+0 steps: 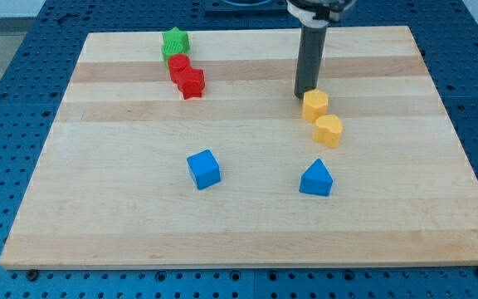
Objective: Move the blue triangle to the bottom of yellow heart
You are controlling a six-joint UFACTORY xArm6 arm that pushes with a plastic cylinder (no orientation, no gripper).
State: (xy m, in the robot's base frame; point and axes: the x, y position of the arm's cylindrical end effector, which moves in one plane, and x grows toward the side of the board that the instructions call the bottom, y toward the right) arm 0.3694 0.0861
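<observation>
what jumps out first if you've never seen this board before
The dark rod dropping in from the view's top, my tip right beside a yellow block with the yellow heart just below it. Next, the blue triangle and blue cube at mid-board, and a green and red cluster at upper left.

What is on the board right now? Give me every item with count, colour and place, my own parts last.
green blocks: 2, green, a star and another touching just below it, top left of the board, above the red pair
red blocks: 2, red, touching each other just below the green ones; the lower is a red star, the upper's shape is unclear
blue cube: 1, blue, lower middle, left of centre
blue triangle: 1, blue, lower right of centre, below the yellow pair
yellow hexagon block: 1, yellow, right of centre
yellow heart: 1, yellow, just below the hexagon block
wooden board: 1, light wood, on a blue perforated table
my tip: 1, dark rod, at the hexagon block's upper left edge
</observation>
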